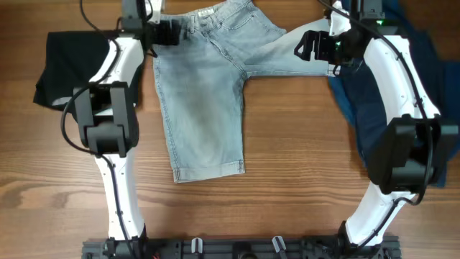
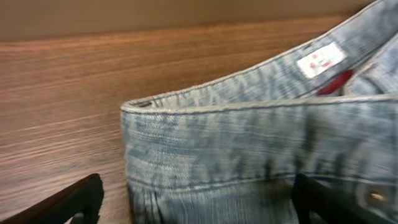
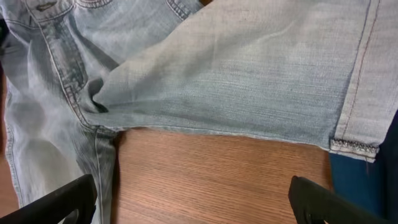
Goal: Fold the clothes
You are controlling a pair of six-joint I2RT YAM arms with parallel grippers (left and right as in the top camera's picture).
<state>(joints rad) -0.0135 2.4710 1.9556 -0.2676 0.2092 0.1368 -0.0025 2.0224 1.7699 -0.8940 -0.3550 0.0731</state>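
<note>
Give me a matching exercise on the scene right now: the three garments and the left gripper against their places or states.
Things:
1. denim shorts
2. dark blue garment
3. black garment
4. left gripper

Places or states:
A. far right, partly under the right arm
B. fingers open, at the waistband
C. far left, beside the left arm
D. in the middle, one leg pointing toward the robot's base, the other splayed right

Pairs: 1-D, 2-A, 3-C, 4-B.
</note>
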